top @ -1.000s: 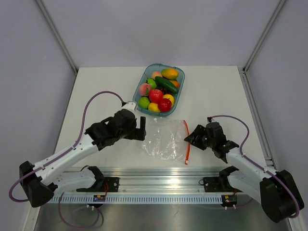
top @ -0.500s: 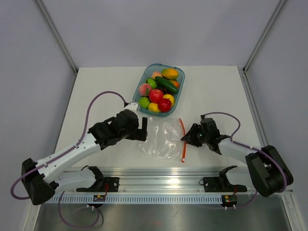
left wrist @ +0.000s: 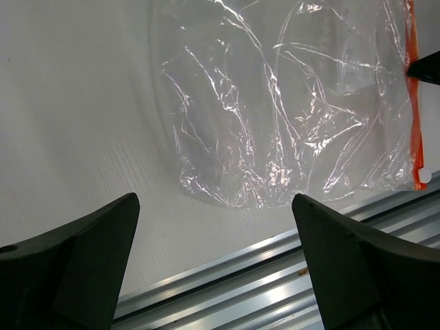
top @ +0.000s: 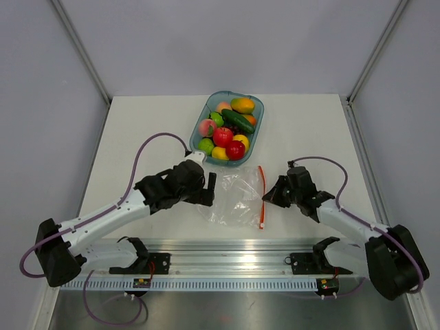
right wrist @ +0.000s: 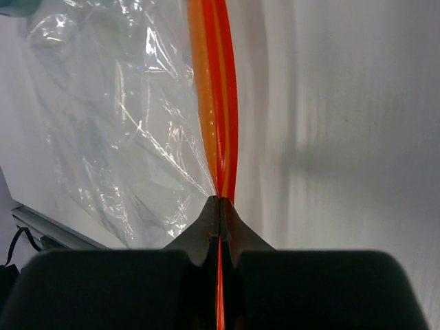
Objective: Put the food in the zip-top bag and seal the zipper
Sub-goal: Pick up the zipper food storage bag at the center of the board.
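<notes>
The clear zip-top bag (top: 232, 199) lies flat on the white table, its red-orange zipper (top: 261, 196) along the right edge. My right gripper (top: 270, 195) is shut on the zipper (right wrist: 218, 103) about midway along, the strip pinched between its fingertips (right wrist: 206, 220); the bag (right wrist: 117, 124) spreads to the left of them. At the bag's left edge my left gripper (top: 212, 189) stands wide open and empty; in its wrist view the bag (left wrist: 275, 103) and zipper (left wrist: 414, 103) lie beyond the fingers (left wrist: 82, 261). The food, red apples (top: 222, 136), lemon (top: 240, 140), lime (top: 205, 146), cucumber (top: 237, 121) and peach (top: 206, 127), sits in the blue tray.
The translucent blue tray (top: 260, 118) stands behind the bag and also holds mangoes (top: 242, 105). An aluminium rail (top: 234, 244) runs along the table's near edge, close to the bag's lower edge (left wrist: 275, 275). Grey walls enclose the table on three sides.
The right gripper has closed onto the zipper. The left arm has moved right, toward the bag's left edge, still open. The bag has shifted slightly.
</notes>
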You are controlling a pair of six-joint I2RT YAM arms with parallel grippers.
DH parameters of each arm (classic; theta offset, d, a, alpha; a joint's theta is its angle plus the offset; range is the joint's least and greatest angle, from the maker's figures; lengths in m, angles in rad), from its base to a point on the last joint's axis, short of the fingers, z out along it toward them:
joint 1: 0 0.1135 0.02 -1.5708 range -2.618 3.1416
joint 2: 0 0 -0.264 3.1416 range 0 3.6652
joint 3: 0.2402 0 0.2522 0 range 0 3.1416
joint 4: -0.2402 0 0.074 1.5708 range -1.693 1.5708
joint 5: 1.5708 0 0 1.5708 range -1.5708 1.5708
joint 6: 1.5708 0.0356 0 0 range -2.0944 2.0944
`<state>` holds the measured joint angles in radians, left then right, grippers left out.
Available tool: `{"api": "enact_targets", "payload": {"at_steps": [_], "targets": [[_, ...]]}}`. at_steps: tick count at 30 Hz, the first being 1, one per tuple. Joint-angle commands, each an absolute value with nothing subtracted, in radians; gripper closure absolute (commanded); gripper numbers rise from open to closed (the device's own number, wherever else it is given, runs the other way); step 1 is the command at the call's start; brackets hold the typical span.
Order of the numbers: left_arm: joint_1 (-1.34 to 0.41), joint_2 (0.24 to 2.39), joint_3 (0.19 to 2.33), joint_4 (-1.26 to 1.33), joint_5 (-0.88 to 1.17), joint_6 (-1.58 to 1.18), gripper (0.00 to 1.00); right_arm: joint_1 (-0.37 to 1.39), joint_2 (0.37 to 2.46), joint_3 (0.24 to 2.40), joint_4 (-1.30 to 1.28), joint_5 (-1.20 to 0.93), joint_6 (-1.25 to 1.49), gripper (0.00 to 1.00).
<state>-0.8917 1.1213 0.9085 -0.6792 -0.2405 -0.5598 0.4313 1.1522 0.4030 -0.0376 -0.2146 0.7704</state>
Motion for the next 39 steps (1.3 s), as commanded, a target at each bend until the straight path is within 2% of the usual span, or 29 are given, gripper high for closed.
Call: {"api": "enact_targets", "payload": {"at_steps": [1, 7, 13, 21, 26, 33, 39], "targets": [[-0.911, 1.106, 0.963, -0.626, -0.213, -0.571, 0.04, 0.515, 1.022, 0.512, -0.219, -0.086, 0.752, 1.00], [-0.930, 1.109, 1.031, -0.549, -0.077, -0.601, 0.12, 0.647, 0.948, 0.594, -0.340, 0.023, 0.776, 1.00], [-0.930, 1.140, 1.126, -0.489, -0.048, -0.617, 0.20, 0.713, 0.931, 0.650, -0.356, 0.041, 0.801, 1.00], [-0.928, 1.259, 1.167, -0.448, -0.014, -0.634, 0.21, 0.833, 1.011, 0.733, -0.269, 0.035, 0.775, 1.00], [-0.928, 1.307, 1.216, -0.491, -0.006, -0.612, 0.21, 0.841, 1.003, 0.718, -0.219, 0.020, 0.807, 1.00], [-0.931, 1.145, 0.958, -0.302, 0.060, -0.603, 0.28, 0.841, 0.943, 0.727, -0.259, 0.095, 0.965, 1.00], [-0.956, 1.115, 0.879, -0.245, 0.061, -0.595, 0.33, 0.841, 1.023, 0.801, -0.276, 0.064, 0.988, 1.00]]}}
